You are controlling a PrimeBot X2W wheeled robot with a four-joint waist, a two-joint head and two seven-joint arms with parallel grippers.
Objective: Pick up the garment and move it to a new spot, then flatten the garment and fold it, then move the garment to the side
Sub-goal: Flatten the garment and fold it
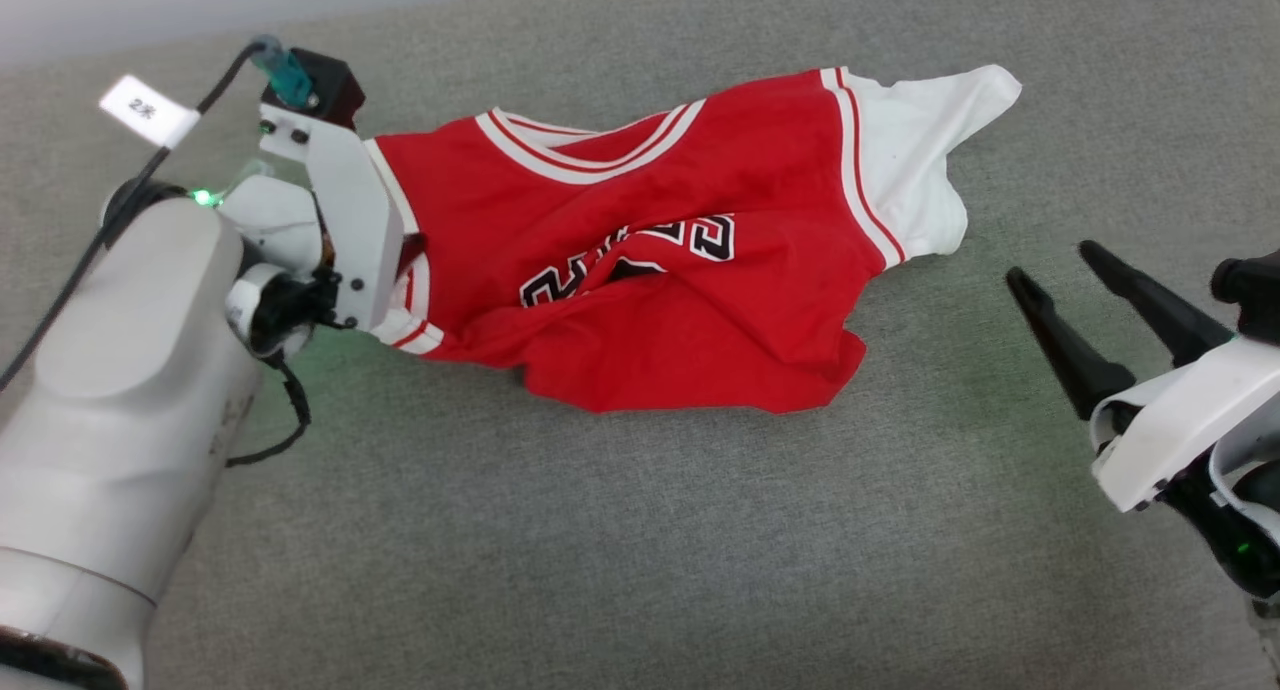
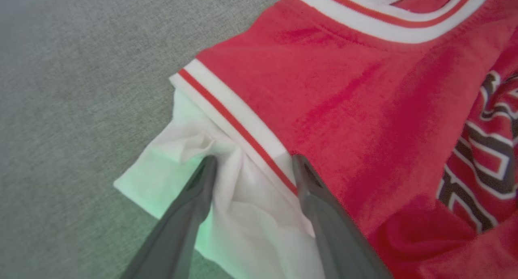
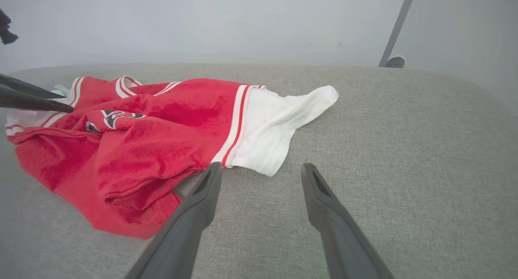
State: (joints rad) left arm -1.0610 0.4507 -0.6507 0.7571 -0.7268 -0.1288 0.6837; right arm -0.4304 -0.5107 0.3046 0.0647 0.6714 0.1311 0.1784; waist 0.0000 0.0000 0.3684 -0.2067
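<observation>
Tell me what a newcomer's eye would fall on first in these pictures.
The crumpled red garment, lying across the middle of the grey fabric surface. Next, the left gripper, open, its dark fingers straddling the white sleeve and striped seam at the garment's left end. The right gripper stands open to the garment's right, apart from it.

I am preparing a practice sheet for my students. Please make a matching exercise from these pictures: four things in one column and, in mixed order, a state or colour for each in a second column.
Things
1. left gripper
2. right gripper
3. garment
4. lettering

States
A. black and white
B. open, over the bare grey surface, apart from the cloth
C. crumpled, mostly red
D. open, fingers astride a striped sleeve seam

Pairs: 1-D, 2-B, 3-C, 4-A
</observation>
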